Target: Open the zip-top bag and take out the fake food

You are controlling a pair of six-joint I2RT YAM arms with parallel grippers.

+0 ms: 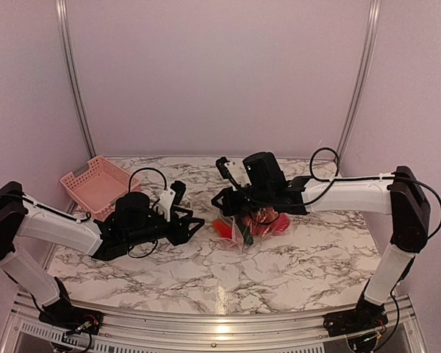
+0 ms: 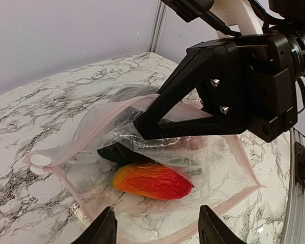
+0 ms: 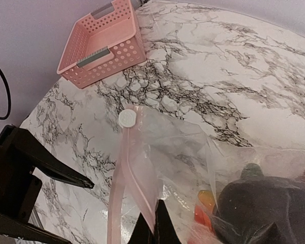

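Two left hand [image 2: 157, 230] fingers [image 2: 104, 230] apart, empty — same view: right hand [image 2: 141, 129] pinching zip-top bag [image 2: 224, 173].

Twin robot arms show white tube sections, black joints and black motor housings. The left arm [image 1: 59, 228] and right arm [image 1: 349, 195] each trail thin black cables [image 2: 218, 24]. Two silver screws [image 2: 215, 81] stud the right claw [image 2: 141, 127], matte black and wedge-shaped.

The right gripper [image 2: 141, 128] covers part of the dark food [image 2: 117, 152] in the bag [image 2: 229, 173] beneath it. The fingers [image 2: 102, 230] of the left gripper [image 2: 155, 226] are cropped below.
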